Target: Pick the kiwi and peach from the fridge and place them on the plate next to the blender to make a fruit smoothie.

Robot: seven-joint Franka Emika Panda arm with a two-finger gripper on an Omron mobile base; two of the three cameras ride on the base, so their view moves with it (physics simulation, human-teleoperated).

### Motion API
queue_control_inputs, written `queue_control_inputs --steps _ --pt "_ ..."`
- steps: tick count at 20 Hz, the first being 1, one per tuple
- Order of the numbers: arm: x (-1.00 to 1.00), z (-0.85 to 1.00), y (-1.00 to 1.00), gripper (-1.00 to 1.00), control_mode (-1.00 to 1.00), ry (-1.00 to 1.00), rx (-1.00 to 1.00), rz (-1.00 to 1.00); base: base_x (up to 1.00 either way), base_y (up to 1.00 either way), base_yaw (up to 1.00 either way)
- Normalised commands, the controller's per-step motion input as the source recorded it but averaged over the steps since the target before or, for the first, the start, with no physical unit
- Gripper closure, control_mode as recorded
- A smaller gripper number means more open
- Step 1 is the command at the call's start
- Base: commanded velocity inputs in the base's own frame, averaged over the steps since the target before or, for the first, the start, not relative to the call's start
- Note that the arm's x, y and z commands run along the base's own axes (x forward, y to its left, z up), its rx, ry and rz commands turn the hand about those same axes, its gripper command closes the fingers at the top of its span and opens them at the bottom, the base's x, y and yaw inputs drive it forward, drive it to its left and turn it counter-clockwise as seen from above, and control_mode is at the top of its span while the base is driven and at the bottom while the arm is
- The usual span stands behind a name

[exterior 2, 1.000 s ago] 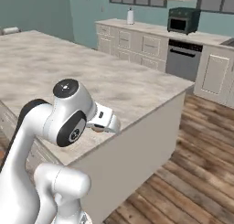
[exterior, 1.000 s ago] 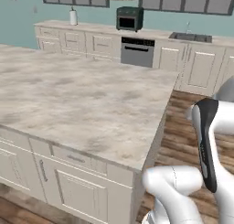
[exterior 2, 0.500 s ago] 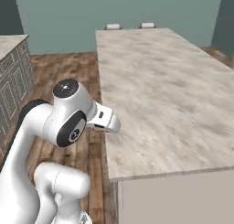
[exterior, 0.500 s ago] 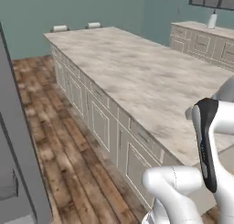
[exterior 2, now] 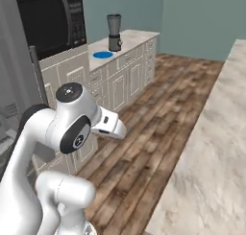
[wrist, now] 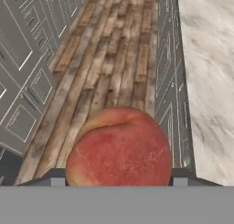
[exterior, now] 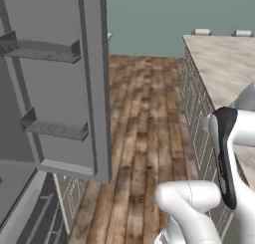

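While the base stands on the wooden floor (exterior: 144,138) between the kitchen units, the biggest thing near the hand is the fridge (exterior: 55,83), seen in the left base view to the left of the arm. Its dark grey door stands open, and grey shelves show on the inner side of the door. In the right base view a cream cabinet (exterior 2: 72,80) with a black microwave (exterior 2: 50,20) stands to the left of the arm, and a long desk (exterior 2: 139,37) with cream drawers runs away from it toward the teal wall (exterior 2: 202,18). On the other side of the hand, close beside it, lies the marble island (wrist: 208,67), whose pale top runs along the right edge of the hand view.

Far ahead of the hand, on the long desk, the blender (exterior 2: 114,32) stands upright with its smoky jar. Just beside it, on the side nearer to the robot, the blue plate (exterior 2: 102,54) lies flat, and I see nothing on it.

The hand (wrist: 118,175) is partly closed around the peach (wrist: 119,152), which sits between the two dark finger tips and hides most of them. The fruit is red with a yellowish part at the top, and it is held above the floor, well apart from the plate.
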Motion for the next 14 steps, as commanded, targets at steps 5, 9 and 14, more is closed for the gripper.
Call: queue_control_inputs --steps 5,9,14 --pt "0.0 0.0 0.0 1.0 1.0 0.0 0.0 0.0 0.81 0.7 0.26" --pt "0.0 0.0 0.0 1.0 1.0 0.0 0.0 0.0 1.0 0.15 -0.01" --pt "0.0 0.0 0.0 1.0 1.0 0.0 0.0 0.0 1.0 -0.68 0.0"
